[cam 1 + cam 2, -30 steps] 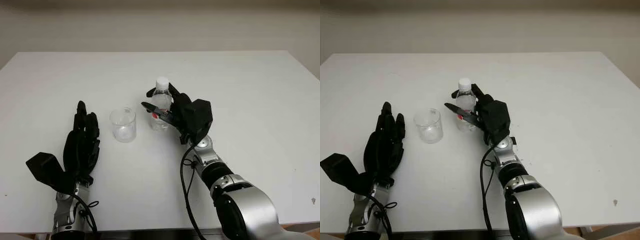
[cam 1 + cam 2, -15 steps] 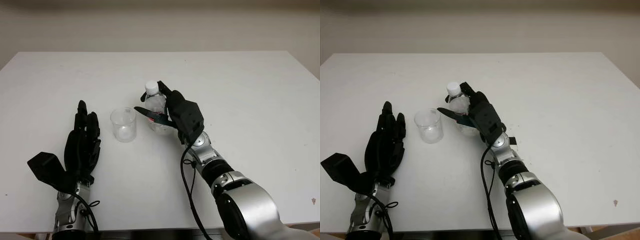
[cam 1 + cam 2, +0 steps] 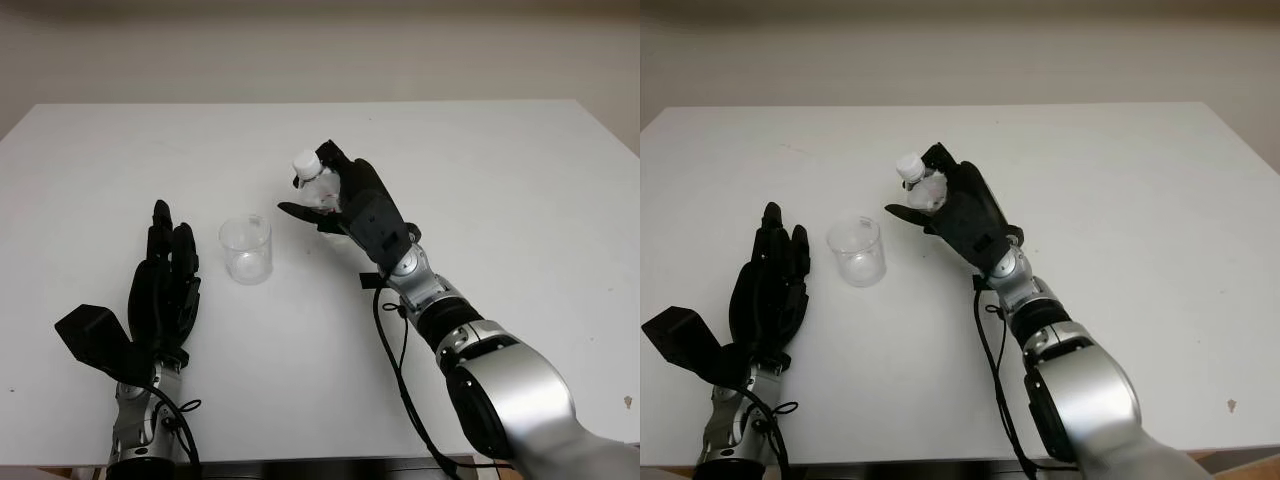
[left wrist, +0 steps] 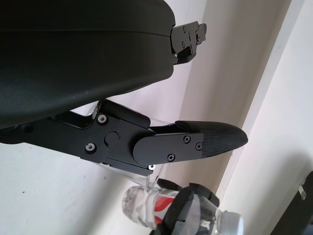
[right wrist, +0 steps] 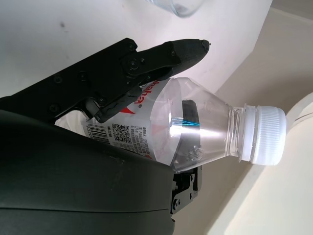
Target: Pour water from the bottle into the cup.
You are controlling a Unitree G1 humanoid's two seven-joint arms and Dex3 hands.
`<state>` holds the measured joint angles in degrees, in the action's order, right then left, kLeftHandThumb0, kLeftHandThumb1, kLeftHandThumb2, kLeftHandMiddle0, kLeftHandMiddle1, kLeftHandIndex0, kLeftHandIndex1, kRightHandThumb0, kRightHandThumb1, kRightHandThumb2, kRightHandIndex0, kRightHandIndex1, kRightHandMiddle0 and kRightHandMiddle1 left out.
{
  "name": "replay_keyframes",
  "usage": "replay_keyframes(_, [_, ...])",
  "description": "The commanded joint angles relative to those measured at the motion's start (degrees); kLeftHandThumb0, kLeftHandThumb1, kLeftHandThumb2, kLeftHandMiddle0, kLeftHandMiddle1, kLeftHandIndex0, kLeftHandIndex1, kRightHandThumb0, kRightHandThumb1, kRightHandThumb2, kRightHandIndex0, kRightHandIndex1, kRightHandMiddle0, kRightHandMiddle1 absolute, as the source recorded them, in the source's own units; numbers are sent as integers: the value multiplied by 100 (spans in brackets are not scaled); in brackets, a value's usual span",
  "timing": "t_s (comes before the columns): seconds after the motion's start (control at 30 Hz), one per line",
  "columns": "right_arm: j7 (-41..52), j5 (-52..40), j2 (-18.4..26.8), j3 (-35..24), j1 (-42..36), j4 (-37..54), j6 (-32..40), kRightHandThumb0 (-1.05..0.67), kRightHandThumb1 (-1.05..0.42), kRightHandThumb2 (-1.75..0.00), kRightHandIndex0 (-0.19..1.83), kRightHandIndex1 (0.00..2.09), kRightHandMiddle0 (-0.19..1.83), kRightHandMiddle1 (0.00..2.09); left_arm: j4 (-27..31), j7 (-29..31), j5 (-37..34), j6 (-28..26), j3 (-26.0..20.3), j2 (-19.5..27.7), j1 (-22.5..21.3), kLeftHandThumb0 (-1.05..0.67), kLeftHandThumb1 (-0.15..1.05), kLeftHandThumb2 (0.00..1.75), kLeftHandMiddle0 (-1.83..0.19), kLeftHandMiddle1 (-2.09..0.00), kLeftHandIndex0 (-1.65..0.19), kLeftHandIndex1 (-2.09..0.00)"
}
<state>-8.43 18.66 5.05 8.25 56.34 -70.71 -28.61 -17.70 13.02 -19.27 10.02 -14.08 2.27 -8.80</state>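
Note:
My right hand [image 3: 335, 200] is shut on a small clear water bottle [image 3: 315, 186] with a white cap [image 3: 304, 163], held off the table and tilted with its neck leaning left toward the cup. The bottle [image 5: 190, 127] still has its cap [image 5: 266, 135] on, and its red-and-white label shows between my fingers [image 5: 161, 58]. A clear plastic cup [image 3: 246, 249] stands upright on the white table [image 3: 500, 180], to the left of the bottle and lower than it. My left hand [image 3: 168, 285] is open, left of the cup near the front edge.
The table's far edge [image 3: 300, 103] meets a pale wall. A black cable [image 3: 395, 350] hangs along my right forearm.
The right hand has lifted the bottle off the table, carried it slightly up and tilted its neck further left toward the cup. The left hand and the cup have stayed put.

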Motion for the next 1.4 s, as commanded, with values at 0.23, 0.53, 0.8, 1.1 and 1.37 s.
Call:
replay_keyframes(0.23, [-590,589,219,414,692,-195,245,-42,-105,-37,143,209,107,209,-342,-47,81,7,49,-137,206,-76,105,48,19,-5,19,-4])
replay_keyframes(0.53, [-1849,1893,407,1476,1039,-355,409,-43,-105,-30,134,209,94,209,-408,-40,47,91,28,-222,193,-75,105,49,19,-5,19,-3])
replay_keyframes(0.8, [-2526,2907,574,2427,1230,-482,708,-42,-105,-22,131,209,85,209,-457,-11,28,185,32,-283,216,-75,105,50,19,-5,19,0])
replay_keyframes(1.1, [-3376,3743,606,3287,1352,-582,906,-44,-105,-17,128,209,76,209,-515,-73,70,265,42,-344,201,-74,105,51,19,-4,19,-1])
replay_keyframes(1.37, [-3420,3893,527,3559,1483,-623,1015,-44,-105,-22,129,209,77,209,-553,-131,92,290,40,-371,150,-74,105,50,19,-4,19,-1])
